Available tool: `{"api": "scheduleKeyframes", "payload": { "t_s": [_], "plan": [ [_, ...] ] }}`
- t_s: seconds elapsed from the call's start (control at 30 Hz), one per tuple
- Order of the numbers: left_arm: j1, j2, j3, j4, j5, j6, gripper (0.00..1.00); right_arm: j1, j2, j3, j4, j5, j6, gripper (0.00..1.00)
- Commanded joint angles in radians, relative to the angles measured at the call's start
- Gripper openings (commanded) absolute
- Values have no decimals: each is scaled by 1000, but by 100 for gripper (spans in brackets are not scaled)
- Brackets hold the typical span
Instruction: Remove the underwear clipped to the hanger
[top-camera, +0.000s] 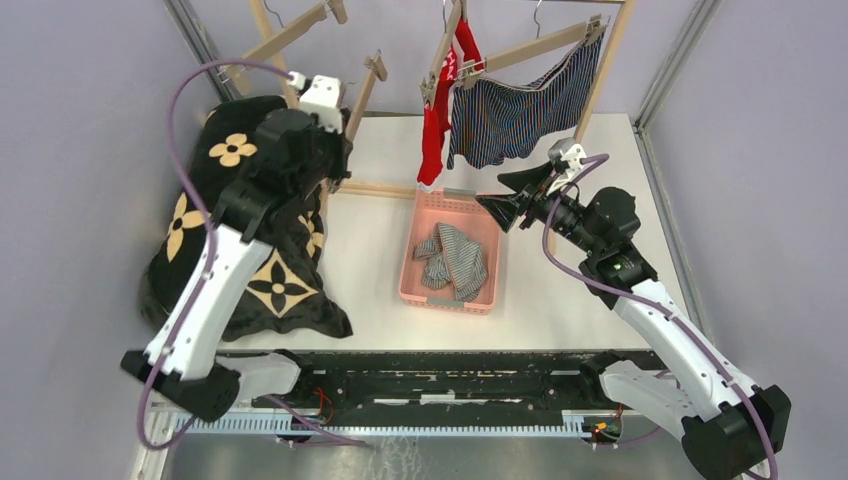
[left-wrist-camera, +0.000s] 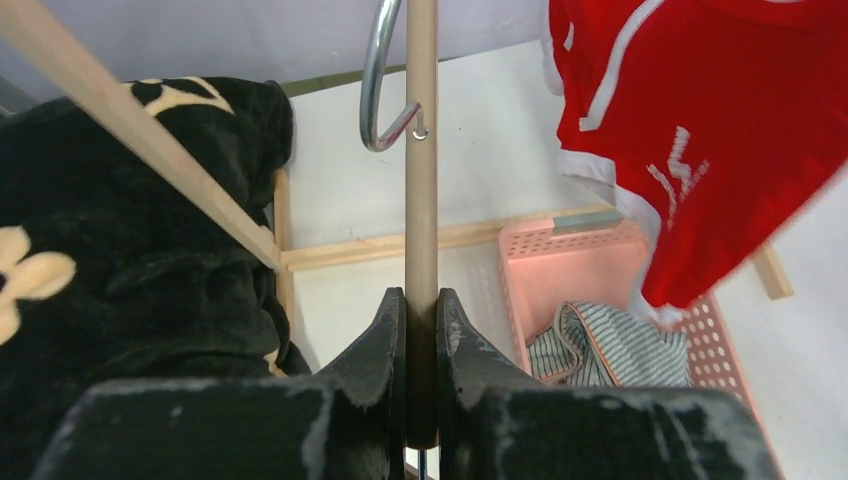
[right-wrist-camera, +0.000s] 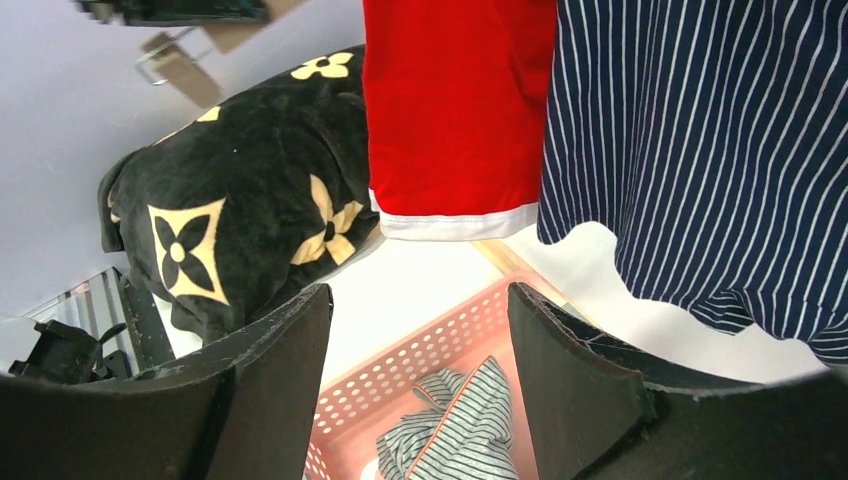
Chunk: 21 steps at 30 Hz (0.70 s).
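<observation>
Plain lilac walls (top-camera: 70, 200) and metal posts (top-camera: 668, 62) are enclosing a white table (top-camera: 570, 290) with a bolted rail (top-camera: 440, 363): a robotics lab cell.

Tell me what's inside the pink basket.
Only the grey-and-white striped briefs, crumpled toward the near end of the basket. The far end shows bare floor. Whatever lies under the briefs is covered by them.

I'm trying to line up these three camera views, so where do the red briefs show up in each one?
Top external: the red briefs hang upper centre, left of the striped boxers.
Left wrist: upper right, right of the wooden hanger.
Right wrist: top centre, left of the boxers.
Shared landmark: the pink basket, below the briefs in all three.
</observation>
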Motion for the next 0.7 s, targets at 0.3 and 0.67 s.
{"api": "scheduleKeyframes", "payload": {
  "t_s": [0.3,0.67],
  "plan": [
    [137,336,415,110,170,40,3,5,22,-1,20,0,-20,71],
    [165,383,456,241,206,7,3,5,59,-1,48,-19,-9,70]
  ]
}}
